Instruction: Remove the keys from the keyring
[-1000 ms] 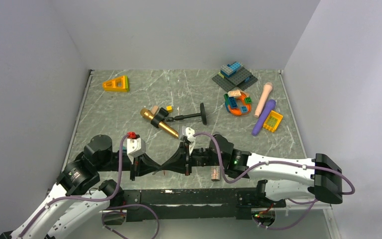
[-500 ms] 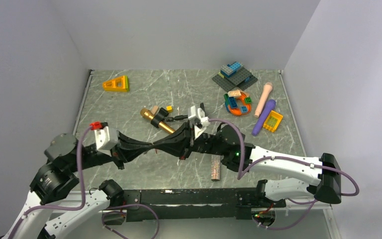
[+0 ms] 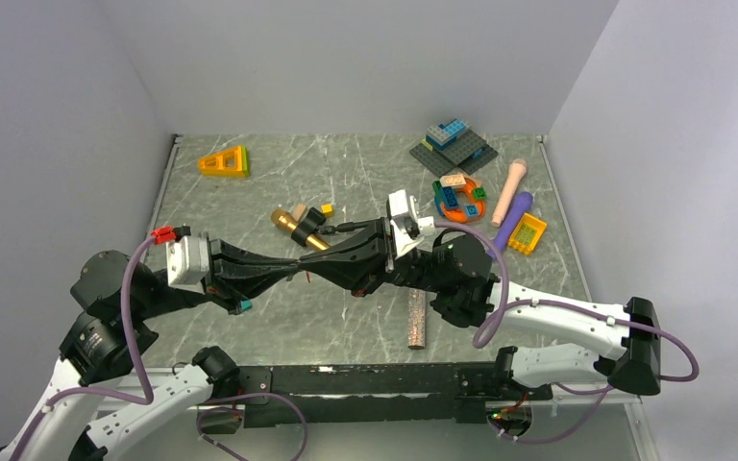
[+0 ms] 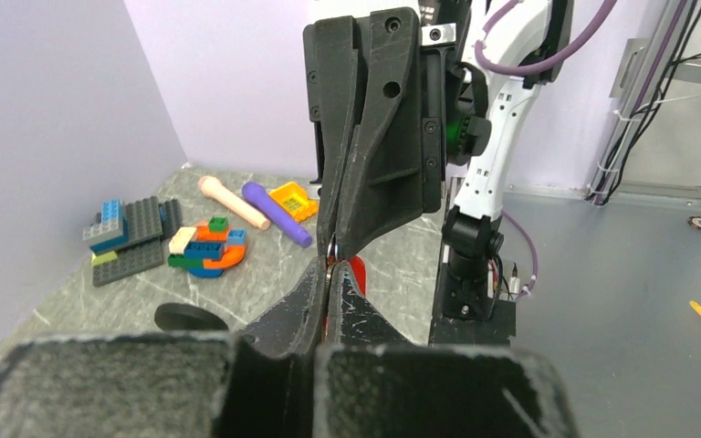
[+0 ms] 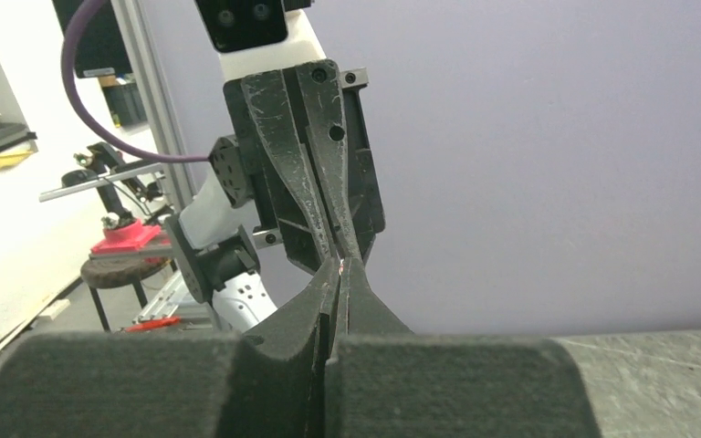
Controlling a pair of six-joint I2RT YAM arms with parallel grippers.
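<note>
My two grippers meet tip to tip above the middle of the table. The left gripper (image 3: 299, 270) and the right gripper (image 3: 316, 264) both have their jaws closed. In the left wrist view, a small metal keyring (image 4: 331, 250) is pinched where my left gripper (image 4: 331, 270) meets the right gripper (image 4: 334, 239). A red key (image 4: 357, 276) sticks out beside my left fingers. In the right wrist view, only a glint of the keyring (image 5: 341, 265) shows at my right gripper (image 5: 340, 270). Any other keys are hidden by the fingers.
A brown roll (image 3: 416, 322) lies near the front edge. A gold microphone (image 3: 305, 237) and a black stand (image 3: 377, 223) lie behind the grippers. An orange wedge (image 3: 224, 161) is at the back left. Lego pieces (image 3: 456, 197), pink and purple sticks (image 3: 510, 216) and a yellow piece (image 3: 527, 233) are at the back right.
Both arms have lifted and moved from the near edge toward the table's middle, with their tips still together. The brown roll under the right arm now shows.
</note>
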